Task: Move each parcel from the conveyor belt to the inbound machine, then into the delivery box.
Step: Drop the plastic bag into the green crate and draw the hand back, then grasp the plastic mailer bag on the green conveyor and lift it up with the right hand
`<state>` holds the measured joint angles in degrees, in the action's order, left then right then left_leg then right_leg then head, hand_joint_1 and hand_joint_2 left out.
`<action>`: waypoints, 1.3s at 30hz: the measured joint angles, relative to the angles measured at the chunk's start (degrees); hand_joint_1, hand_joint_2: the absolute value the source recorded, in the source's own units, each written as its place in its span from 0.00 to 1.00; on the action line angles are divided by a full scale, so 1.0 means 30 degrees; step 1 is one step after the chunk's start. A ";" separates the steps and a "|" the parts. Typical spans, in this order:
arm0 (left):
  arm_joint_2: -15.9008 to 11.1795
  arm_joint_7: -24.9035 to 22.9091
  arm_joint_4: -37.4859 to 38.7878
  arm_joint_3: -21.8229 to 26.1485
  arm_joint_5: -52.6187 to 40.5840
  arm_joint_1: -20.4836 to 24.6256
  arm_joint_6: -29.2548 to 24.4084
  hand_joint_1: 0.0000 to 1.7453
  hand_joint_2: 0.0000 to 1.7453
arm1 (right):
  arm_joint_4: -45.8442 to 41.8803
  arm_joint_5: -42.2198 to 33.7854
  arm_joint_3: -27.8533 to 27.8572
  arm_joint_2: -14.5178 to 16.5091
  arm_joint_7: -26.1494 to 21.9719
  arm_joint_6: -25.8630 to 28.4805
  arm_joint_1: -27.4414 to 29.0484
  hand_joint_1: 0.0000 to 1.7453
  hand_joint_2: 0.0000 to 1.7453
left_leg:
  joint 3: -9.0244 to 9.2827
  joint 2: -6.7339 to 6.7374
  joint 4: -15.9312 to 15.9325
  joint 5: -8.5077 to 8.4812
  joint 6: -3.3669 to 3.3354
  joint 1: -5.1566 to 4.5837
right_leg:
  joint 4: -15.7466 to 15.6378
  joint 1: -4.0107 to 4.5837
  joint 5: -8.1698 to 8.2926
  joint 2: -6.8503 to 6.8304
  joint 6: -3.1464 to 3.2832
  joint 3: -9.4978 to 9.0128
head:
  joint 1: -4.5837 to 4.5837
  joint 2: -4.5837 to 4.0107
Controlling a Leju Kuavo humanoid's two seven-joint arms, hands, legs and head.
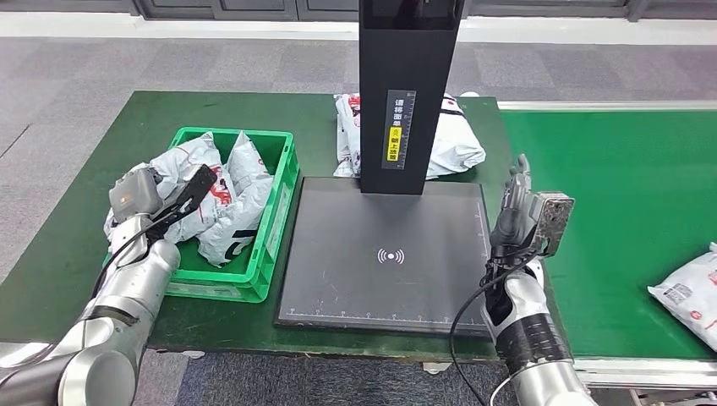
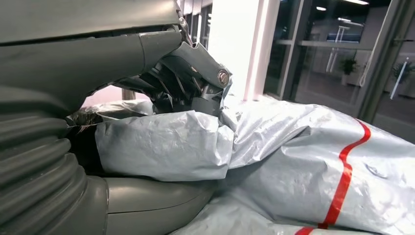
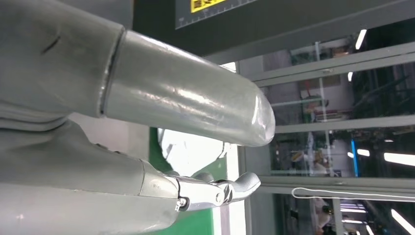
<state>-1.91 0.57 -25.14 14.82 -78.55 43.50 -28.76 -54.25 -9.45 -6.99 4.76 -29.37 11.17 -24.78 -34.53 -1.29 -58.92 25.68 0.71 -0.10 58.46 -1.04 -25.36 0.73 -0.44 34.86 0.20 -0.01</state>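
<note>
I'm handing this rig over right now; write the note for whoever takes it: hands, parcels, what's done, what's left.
Left hand: over the green delivery box, gripping a grey parcel between thumb and fingers; not released yet.
Right hand: open, holding nothing, raised at the right edge of the inbound machine's scan plate.
Parcels: several already in the box; one lies behind the machine's black column; one is on the conveyor belt at the far right.
Done: scan plate is bare, so the current parcel has left it.
Left: release it into the box, then take the belt parcel to the plate and on to the box.
</note>
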 joint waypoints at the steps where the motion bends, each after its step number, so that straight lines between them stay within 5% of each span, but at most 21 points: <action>1: -0.0004 0.0130 0.0075 0.0000 0.0161 -0.0002 -0.0093 0.00 0.75 | 0.0000 0.0018 0.0000 0.0000 0.0044 0.0000 0.0093 0.00 0.00 | 0.0000 -0.0001 0.0000 -0.0002 0.0002 0.0000 | 0.0000 0.0000 0.0000 -0.0002 0.0000 -0.0001 | 0.0000 -0.0002; 4: -0.0006 0.0596 0.0237 0.0000 0.0703 -0.0016 -0.0456 0.00 0.00 | 0.0000 0.0102 0.0000 -0.0002 0.0114 0.0000 0.0308 0.00 0.00 | 0.0001 -0.0004 0.0000 -0.0007 0.0006 0.0001 | 0.0002 0.0001 0.0002 -0.0009 0.0003 -0.0002 | 0.0000 -0.0005; 15: 0.0337 0.6368 -0.1892 -0.0107 0.8762 -0.1373 -0.0816 0.00 0.00 | -0.0674 0.1116 0.0004 -0.0007 0.0443 -0.0302 0.1908 0.00 0.00 | -0.0015 0.0001 0.0000 -0.0005 0.0006 0.0004 | -0.0003 0.0004 0.0004 0.0002 0.0007 0.0015 | 0.0000 -0.0002; 30: 0.0668 0.8572 -0.4812 -0.2127 1.4903 -0.1959 -0.2097 0.00 0.00 | -0.0685 0.1441 0.0007 -0.0053 0.0435 -0.0003 0.1740 0.00 0.00 | -0.0028 0.0007 -0.0005 -0.0009 0.0007 0.0007 | -0.0005 0.0008 0.0017 0.0008 0.0014 0.0041 | 0.0000 -0.0004; 39: 0.1521 1.0162 -0.5772 -0.3958 1.6930 -0.1475 -0.1129 0.00 0.00 | -0.0685 0.1137 0.0007 -0.0761 0.0108 0.0401 0.1305 0.00 0.00 | -0.0046 0.0011 -0.0013 -0.0007 0.0003 -0.0001 | -0.0009 -0.0001 0.0028 0.0012 0.0000 0.0042 | 0.0004 -0.0004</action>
<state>2.66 31.05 -42.46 2.95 -27.76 39.07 -32.15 -56.30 -6.04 -6.97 2.48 -29.05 12.37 -20.86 -34.67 -1.26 -58.96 25.65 0.72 -0.11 58.43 -1.04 -25.28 0.77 -0.44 34.99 0.21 -0.02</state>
